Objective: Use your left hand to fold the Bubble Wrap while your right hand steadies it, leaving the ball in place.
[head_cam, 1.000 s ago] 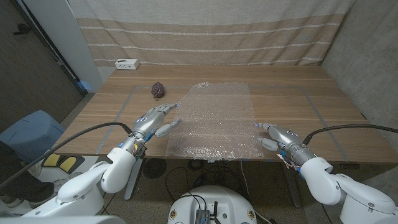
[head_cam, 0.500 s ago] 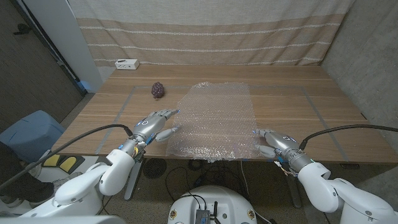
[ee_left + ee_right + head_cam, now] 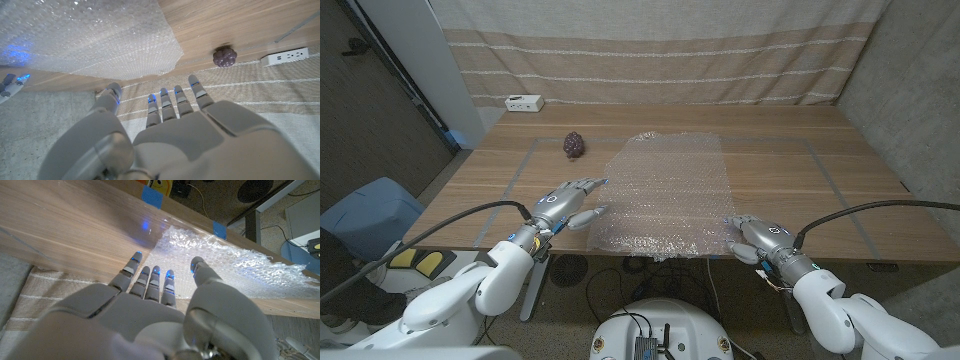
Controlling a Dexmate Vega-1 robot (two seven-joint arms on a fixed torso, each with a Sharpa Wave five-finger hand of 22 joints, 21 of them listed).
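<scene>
A clear sheet of bubble wrap (image 3: 665, 190) lies spread on the wooden table (image 3: 800, 170), reaching to the near edge. My left hand (image 3: 568, 203) hovers open by the wrap's near left edge, fingers spread toward it; the wrap (image 3: 90, 40) also shows in the left wrist view. My right hand (image 3: 758, 237) is open at the near right corner of the sheet, fingertips at its edge (image 3: 220, 255). A small dark purple ball (image 3: 574, 144) sits on the table to the far left of the wrap, also visible as the ball (image 3: 224, 56) from the left wrist.
A white power strip (image 3: 523, 102) lies at the table's far left corner. A striped curtain (image 3: 650, 50) hangs behind the table. Blue tape marks (image 3: 151, 196) sit on the near edge.
My right hand has drawn back toward the near edge and left, to the wrap's near right corner. My left hand has lowered a little at the left edge.
</scene>
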